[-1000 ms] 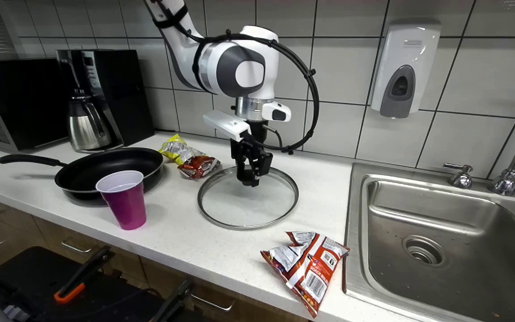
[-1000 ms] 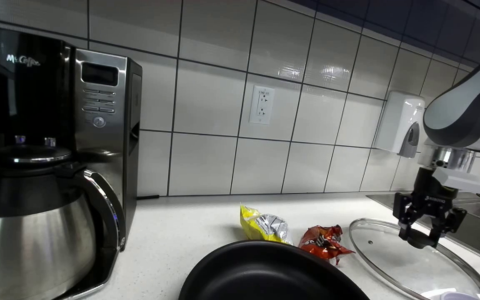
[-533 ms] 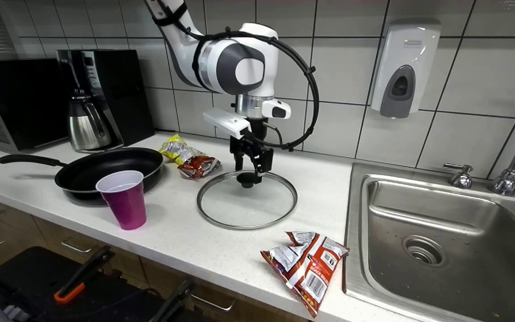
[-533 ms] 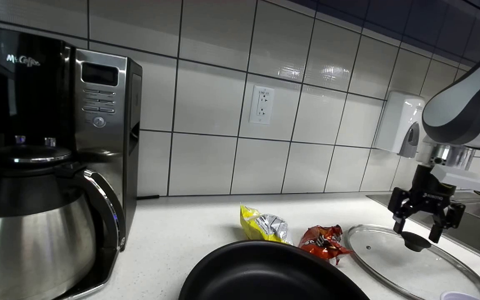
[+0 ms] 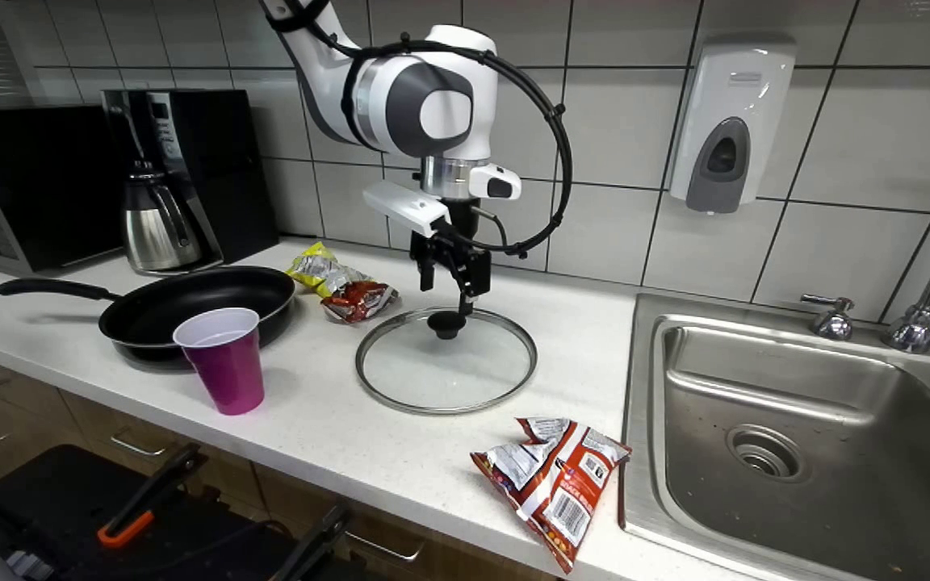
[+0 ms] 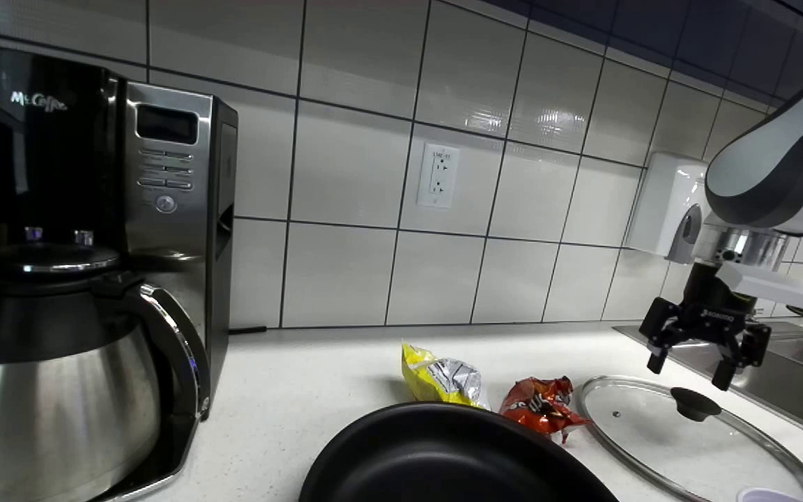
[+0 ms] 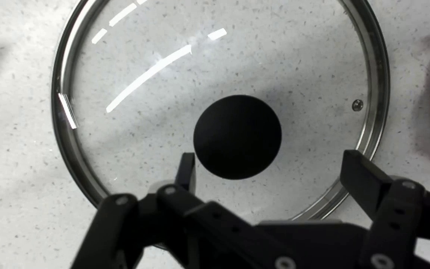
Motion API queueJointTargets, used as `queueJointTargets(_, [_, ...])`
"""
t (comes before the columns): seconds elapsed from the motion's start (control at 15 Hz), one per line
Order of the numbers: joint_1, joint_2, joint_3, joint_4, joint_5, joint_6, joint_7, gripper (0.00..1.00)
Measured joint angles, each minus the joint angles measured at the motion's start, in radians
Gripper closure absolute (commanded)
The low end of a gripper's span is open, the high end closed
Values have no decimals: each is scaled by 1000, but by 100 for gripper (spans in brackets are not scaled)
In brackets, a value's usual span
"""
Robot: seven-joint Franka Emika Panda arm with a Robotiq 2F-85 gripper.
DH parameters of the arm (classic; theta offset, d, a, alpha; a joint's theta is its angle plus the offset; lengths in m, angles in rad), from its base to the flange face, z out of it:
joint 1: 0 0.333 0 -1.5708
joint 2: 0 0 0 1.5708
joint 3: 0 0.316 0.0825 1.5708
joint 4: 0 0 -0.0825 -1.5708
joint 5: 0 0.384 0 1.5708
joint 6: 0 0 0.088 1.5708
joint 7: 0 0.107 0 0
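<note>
While the claw (image 6: 690, 369) hangs spread and empty just above the black knob (image 7: 237, 137), the glass lid (image 5: 446, 371) sits flat on the speckled white tabletop (image 5: 582, 343), apart from the uncovered skillet (image 5: 182, 298). Reads as lid down and free, nothing held left to place. Steel sink (image 5: 643, 452) alongside, coffee maker (image 6: 171, 240) past the skillet, tiled wall (image 6: 346, 160) behind.
</note>
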Motion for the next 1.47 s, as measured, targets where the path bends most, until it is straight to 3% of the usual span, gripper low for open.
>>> queueJointTargets(0.73, [5,-187,23,-179,0,-11,-43,0])
queueJointTargets(1.47, [6,-175,22,-176,0,-9,-43,0])
